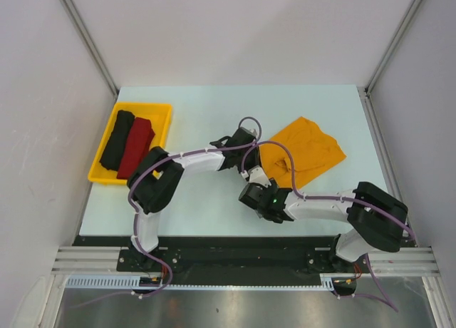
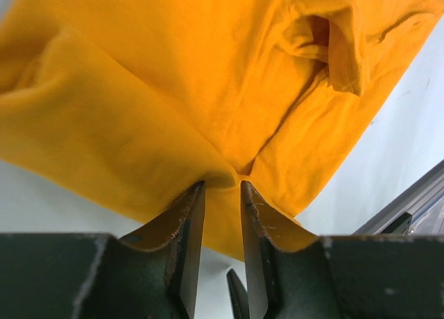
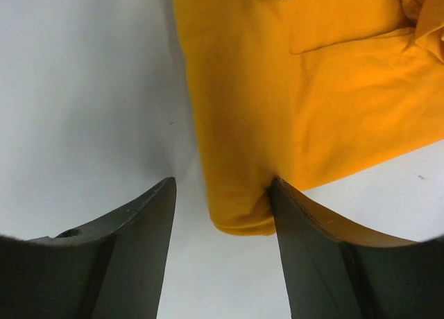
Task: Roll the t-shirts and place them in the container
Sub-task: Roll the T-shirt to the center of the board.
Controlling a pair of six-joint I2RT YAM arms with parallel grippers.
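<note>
Here, rumpled orange t-shirt point(image 1: 306, 153), left hand point(image 2: 222, 184) opening at it, right hand point(image 3: 222, 184) open.

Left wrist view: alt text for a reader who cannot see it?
A mustard-orange t-shirt fills the frame, a fold of it at the tips of the two parted dark jaws at bottom centre. Pale table shows at right.

On my left wrist view the orange t-shirt point(image 2: 173, 90) spills off at nine and twelve o'clock (from above, my right arm point(image 1: 285, 200) covers its seven o'clock corner).
</note>
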